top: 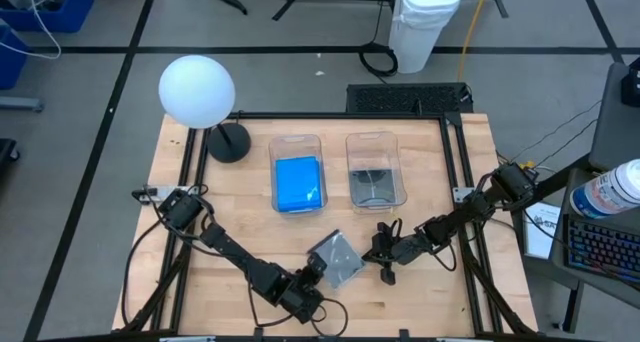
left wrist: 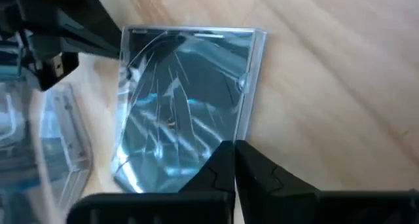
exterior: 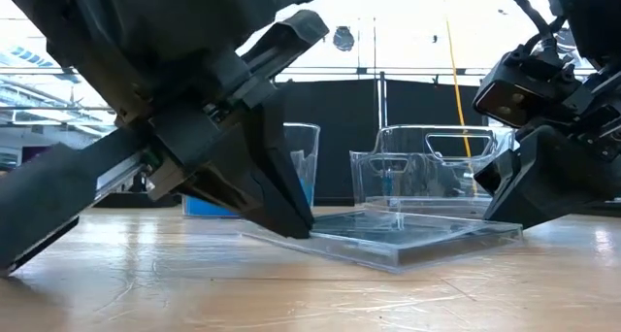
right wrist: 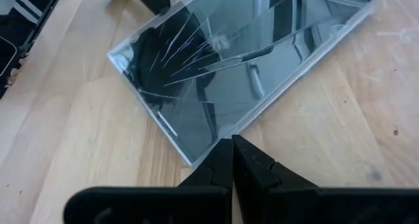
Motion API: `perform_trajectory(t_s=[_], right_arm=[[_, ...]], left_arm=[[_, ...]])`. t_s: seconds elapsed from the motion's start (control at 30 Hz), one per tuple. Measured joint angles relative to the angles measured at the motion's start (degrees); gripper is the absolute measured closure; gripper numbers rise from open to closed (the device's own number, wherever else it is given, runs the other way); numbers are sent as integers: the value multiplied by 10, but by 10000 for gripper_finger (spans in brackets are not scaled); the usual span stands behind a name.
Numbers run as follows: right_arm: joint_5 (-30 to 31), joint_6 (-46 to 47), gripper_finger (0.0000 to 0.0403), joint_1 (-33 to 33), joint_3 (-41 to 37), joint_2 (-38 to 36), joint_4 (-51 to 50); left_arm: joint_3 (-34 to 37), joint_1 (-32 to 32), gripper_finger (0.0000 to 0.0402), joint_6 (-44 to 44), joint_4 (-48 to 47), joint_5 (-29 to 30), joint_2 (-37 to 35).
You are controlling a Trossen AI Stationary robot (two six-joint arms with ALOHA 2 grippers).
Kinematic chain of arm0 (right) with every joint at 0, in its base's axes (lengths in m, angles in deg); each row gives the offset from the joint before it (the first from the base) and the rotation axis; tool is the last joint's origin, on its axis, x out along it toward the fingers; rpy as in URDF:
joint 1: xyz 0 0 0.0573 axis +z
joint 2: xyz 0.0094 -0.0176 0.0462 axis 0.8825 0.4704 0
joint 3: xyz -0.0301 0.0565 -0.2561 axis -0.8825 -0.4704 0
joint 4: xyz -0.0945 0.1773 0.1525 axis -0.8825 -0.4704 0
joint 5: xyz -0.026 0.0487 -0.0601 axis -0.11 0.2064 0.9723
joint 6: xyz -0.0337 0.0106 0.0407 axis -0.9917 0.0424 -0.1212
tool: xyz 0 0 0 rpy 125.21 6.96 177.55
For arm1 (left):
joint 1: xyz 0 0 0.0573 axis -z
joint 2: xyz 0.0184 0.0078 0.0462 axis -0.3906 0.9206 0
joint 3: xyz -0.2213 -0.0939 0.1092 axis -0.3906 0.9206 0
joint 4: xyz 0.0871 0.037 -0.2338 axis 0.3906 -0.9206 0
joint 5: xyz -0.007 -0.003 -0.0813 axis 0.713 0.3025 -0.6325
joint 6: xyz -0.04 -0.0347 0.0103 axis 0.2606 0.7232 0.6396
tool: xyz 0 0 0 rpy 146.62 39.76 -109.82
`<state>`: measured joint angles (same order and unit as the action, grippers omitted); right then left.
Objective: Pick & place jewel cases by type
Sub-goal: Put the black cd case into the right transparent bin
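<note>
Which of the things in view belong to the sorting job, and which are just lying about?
Job:
- grey see-through jewel case, between both pincers
- blue jewel cases in left tub
- grey case in right tub
- left pincer, right pincer

Lying about:
- white globe lamp
- white bin

You're working in a robotics lab. A framed wooden table [top: 250,222] stands on grey carpet tiles, with loose cables [top: 375,57], a white bin [top: 422,22] and a keyboard [top: 600,244] around it.
</note>
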<state>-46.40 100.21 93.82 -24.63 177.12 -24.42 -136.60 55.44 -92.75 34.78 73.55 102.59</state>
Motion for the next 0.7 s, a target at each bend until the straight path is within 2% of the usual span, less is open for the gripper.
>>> perform_trajectory(t_s=[0.23, 0.33, 0.43, 0.57, 0.7], right_arm=[[-18, -2, 403, 1, 1, 0, 4], [-41, -3, 403, 3, 2, 0, 8], [-66, -7, 403, 5, 6, 3, 22], [-80, -20, 403, 9, 5, 3, 35], [-67, -20, 403, 19, 4, 3, 38]], left_arm=[[-36, 0, 397, -16, -72, 43, 3], [-51, -3, 395, -6, -100, 106, 6], [-62, -15, 393, -2, -74, 156, 10], [-64, -21, 397, 3, -53, 144, 6], [-63, -24, 391, -2, -50, 124, 8]])
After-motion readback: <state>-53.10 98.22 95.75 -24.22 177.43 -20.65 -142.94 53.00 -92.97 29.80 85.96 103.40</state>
